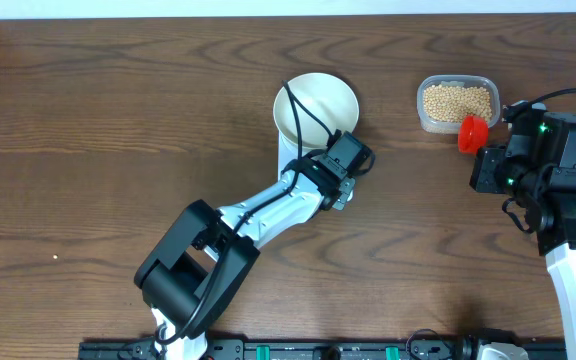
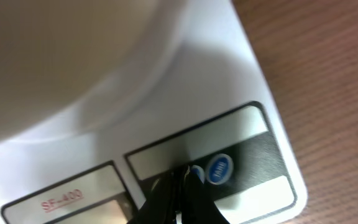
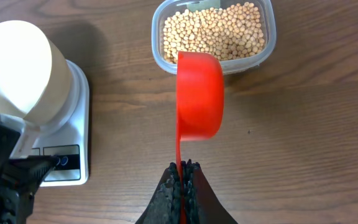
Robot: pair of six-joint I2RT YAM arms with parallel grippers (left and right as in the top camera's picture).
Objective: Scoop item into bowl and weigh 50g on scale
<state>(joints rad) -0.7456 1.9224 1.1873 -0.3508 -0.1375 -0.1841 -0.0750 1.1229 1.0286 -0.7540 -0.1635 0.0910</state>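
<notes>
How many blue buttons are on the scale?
2. One blue button shows fully on the scale's front; the other sits beside it, half hidden behind the left gripper.

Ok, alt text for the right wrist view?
The right arm's jaws are shut on the handle of a red scoop, its cup beside a clear tub of tan beans. At left, a cream bowl sits on a white scale.

Overhead, the scale (image 1: 291, 155) is mostly covered by the bowl (image 1: 316, 105) and left arm. At the left wrist, the bowl is blurred and cropped; one button (image 2: 196, 173) is half hidden behind the left gripper (image 2: 182, 183). The red scoop (image 3: 199, 93) is seen from outside only at the right wrist; part of its interior can be seen overhead.
</notes>
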